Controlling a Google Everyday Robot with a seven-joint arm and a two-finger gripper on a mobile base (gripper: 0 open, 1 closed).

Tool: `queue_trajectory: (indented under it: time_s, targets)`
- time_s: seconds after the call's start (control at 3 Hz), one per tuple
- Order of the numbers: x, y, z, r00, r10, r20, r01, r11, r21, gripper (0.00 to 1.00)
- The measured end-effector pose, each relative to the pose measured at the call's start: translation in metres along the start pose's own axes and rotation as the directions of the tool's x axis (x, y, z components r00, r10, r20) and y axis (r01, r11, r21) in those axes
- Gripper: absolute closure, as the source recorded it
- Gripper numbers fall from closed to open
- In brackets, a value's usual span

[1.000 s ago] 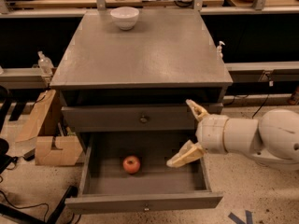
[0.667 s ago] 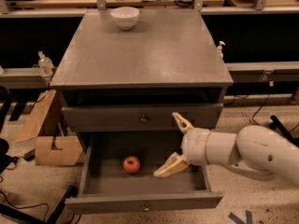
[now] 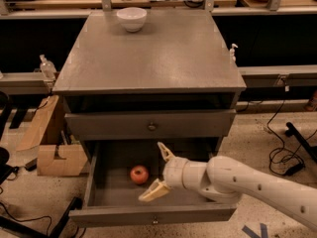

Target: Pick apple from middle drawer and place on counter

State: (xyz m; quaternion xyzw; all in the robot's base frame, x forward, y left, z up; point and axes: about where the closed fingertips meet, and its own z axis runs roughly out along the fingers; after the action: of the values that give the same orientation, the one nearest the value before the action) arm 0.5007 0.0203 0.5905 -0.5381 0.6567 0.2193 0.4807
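- Fingers: two, spread wide, nothing between them, tips pointing toward 9 o'clock.
- Gripper: one, low inside the open middle drawer, right of the drawer's centre.
- Apple: one, resting on the drawer floor just beside the gripper at its 9 o'clock. It is apart from both tips and not yet inside the span.
- Risk 1: the fruit is round and loose. If one tip touches first, it would likely roll on toward 9 o'clock, to the drawer's left wall, and out of reach of the closing jaws.
- Risk 2: closing with only the tips past the apple gives a shallow hold, so it may slip on the lift.
- Risk 3: the closed upper drawer front overhangs at 12 o'clock of the gripper. A straight rise could strike the upper finger or the apple on it, so pull out toward 6 o'clock first.
- Counter: one, carrying one white bowl at its 11 o'clock.
- Drawers seen: two, one open and one shut.
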Motion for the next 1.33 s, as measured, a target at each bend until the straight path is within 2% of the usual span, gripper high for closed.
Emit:
queue_trajectory:
  time_s: [0.33, 1.0, 1.33]
  targets:
    - [0.037, 0.007, 0.077, 1.000, 0.015, -0.013, -0.016, 0.9993, -0.034, 0.00]
    - [0.045, 0.005, 0.086, 0.999, 0.033, -0.002, -0.033, 0.9983, -0.048, 0.00]
    - [0.062, -0.005, 0.104, 0.998, 0.061, 0.032, -0.058, 0.9955, -0.075, 0.00]
